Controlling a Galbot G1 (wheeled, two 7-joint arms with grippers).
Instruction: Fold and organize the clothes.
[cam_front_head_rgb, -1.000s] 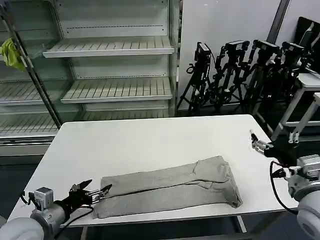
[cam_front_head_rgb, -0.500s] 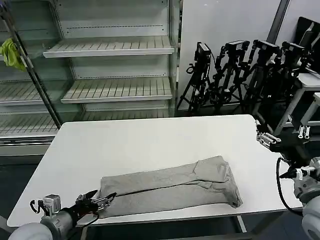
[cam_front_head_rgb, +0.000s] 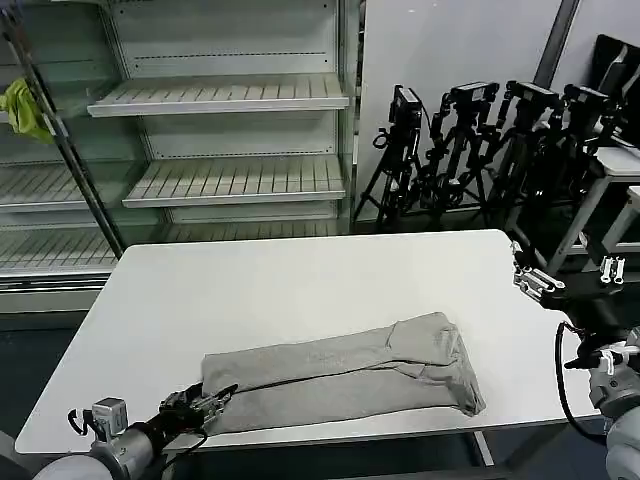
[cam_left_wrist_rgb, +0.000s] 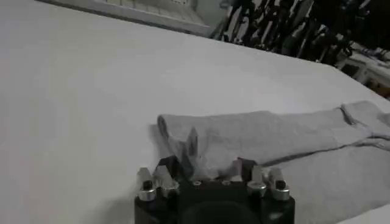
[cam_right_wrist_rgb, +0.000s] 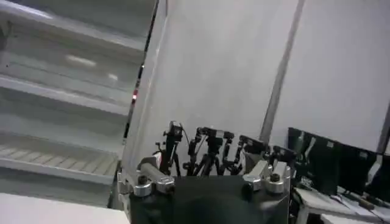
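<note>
T-shirt (cam_front_head_rgb: 340, 375) lies folded in long strip on table (cam_front_head_rgb: 300, 280), near front edge. Left gripper (cam_front_head_rgb: 205, 404) clenched on its left end — soft, limp cloth, best pinched at corners. Right gripper (cam_front_head_rgb: 535, 280) raised aside — fingers released.

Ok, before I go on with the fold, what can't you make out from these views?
- Left claw: in the head view its tips meet the near left corner of the folded light grey cotton T-shirt; too small to tell whether cloth is pinched.
- Left wrist view: the claw body covers the tips and the shirt's nearest edge.
- Chest print and neck trim: folded inside.
- Right claw: raised beyond the white table's right edge; its wrist view faces shelves and tripods.
</note>
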